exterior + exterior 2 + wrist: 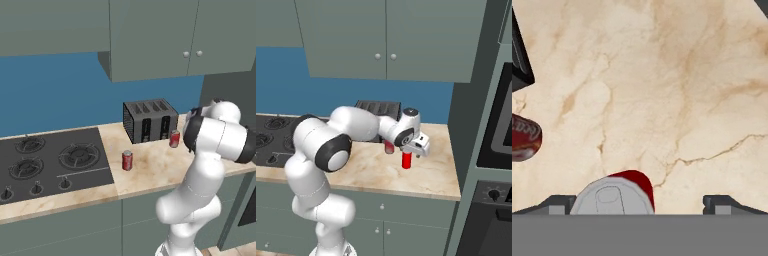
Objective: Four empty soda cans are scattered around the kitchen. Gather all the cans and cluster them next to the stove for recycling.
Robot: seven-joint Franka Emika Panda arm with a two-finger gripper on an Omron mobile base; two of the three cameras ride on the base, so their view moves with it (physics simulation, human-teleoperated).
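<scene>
Hand (417,148) is above a can (406,159) on the tabletop (431,172), right of the toaster (150,120), w/ fingers (559,205) spread wide and nothing pinched. From the hand view the can top sits low and off-centre, closer to one finger than the other.

Risks, as I judge them:
- Off-centre approach: if the hand drops as is, one finger could land on the rim or nudge the can sideways and tip it. An empty can is prob. light, so a knock would likely send it rolling.
- 2nd can (127,160) stands nearer the stove (50,160), apart from the 1st. A swing of the arm toward the stove while carrying could clip it.
- Toaster is just behind the target can, so a wide arm move could bump it.
- Squeezing too hard may dent a thin can; too soft and it slips.

Count: 3 cans seen on the tabletop, all upright. 1 toaster, 1 stove, 1 hand. Task says 4 cans, so 1 is elsewhere. Of the seen cans, the 2nd is right beside the stove already.
</scene>
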